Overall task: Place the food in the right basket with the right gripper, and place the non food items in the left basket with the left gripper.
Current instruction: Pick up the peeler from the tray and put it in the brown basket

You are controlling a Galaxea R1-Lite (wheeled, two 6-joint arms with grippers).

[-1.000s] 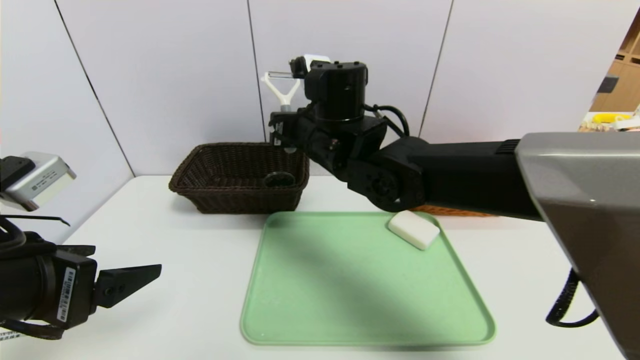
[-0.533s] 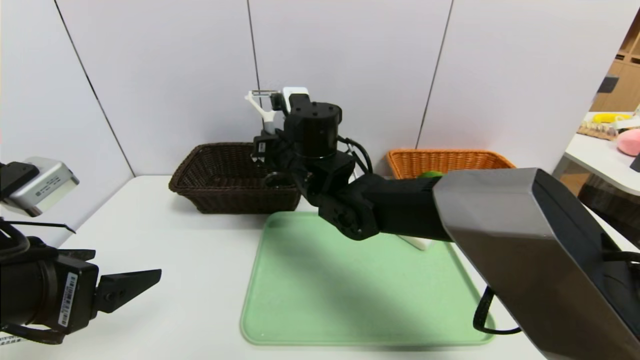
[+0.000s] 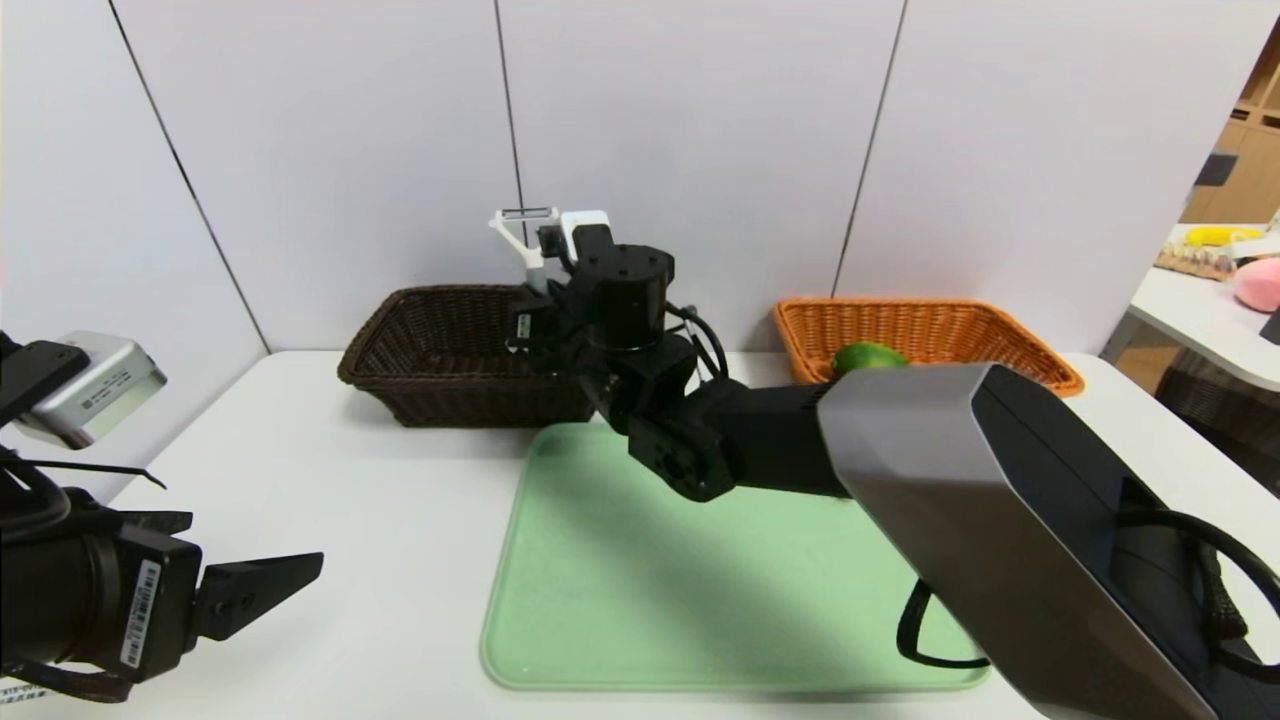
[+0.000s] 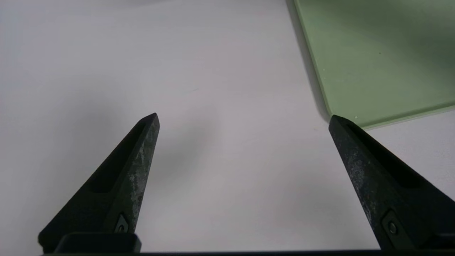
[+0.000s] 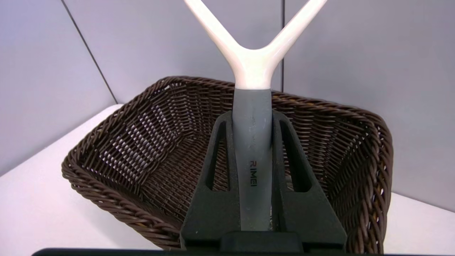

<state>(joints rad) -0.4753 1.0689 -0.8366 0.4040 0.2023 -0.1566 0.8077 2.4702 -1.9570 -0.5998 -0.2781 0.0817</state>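
- The right gripper point(image 5: 252, 117) is clamping on the grey handle of a white Y-shaped peeler point(image 5: 253, 67), with one finger pressing on each side and the white fork standing clear above the tips.
- In the head view, this gripper is hovering at about eleven o'clock, at the right-hand end of the dark brown woven basket point(image 3: 470, 395), which is sitting on the white table point(image 3: 380, 560).
- The peeler is pointing upward, its blade end showing against the pale wall panels point(image 3: 690, 120).
- The left gripper point(image 4: 243, 114) is waiting at about eight o'clock, its fingers spreading wide apart with nothing between them, over the table beside the green tray point(image 3: 700, 600).
- The tray is lying flat at about six o'clock, partly hidden beneath the right arm point(image 3: 920, 440).
- The orange woven basket point(image 3: 900, 318) is standing at about two o'clock, and a green fruit point(image 3: 868, 356) is resting inside it, partly covered by the arm.
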